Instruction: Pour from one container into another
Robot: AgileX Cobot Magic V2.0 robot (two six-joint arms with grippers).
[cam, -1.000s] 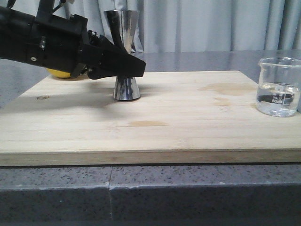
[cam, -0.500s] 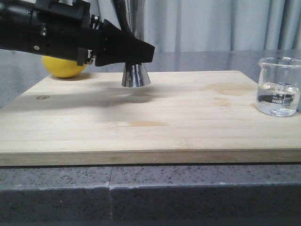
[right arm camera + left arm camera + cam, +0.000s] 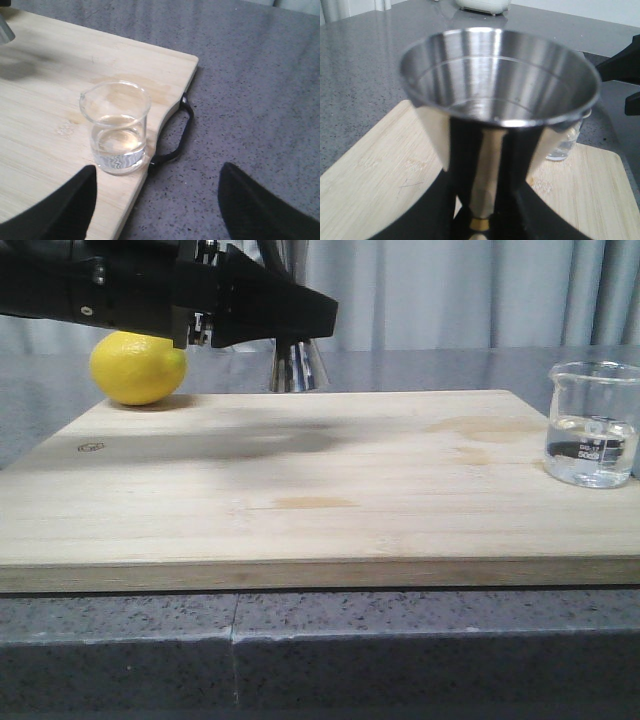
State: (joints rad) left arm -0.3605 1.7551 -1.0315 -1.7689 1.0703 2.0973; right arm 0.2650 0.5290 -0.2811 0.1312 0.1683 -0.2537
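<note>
My left gripper (image 3: 303, 322) is shut on the polished steel jigger (image 3: 294, 368) and holds it upright, clear of the wooden board (image 3: 320, 510). The jigger's lower cone shows under the fingers in the front view. In the left wrist view its wide cup (image 3: 500, 90) fills the frame, and my left gripper (image 3: 482, 222) clamps the gold-banded waist. The glass beaker (image 3: 592, 425) stands at the board's right edge with clear liquid in its bottom. In the right wrist view the beaker (image 3: 117, 127) sits just beyond one finger of my open right gripper (image 3: 157, 170), not touching it.
A yellow lemon (image 3: 138, 367) rests at the board's back left corner. A black loop handle (image 3: 180, 135) hangs off the board's side near the beaker. The board lies on a grey speckled counter (image 3: 250, 75), with a curtain behind.
My left gripper has lifted the jigger off the board, rising and drifting slightly right. The lemon has come fully into view. The beaker has not moved.
</note>
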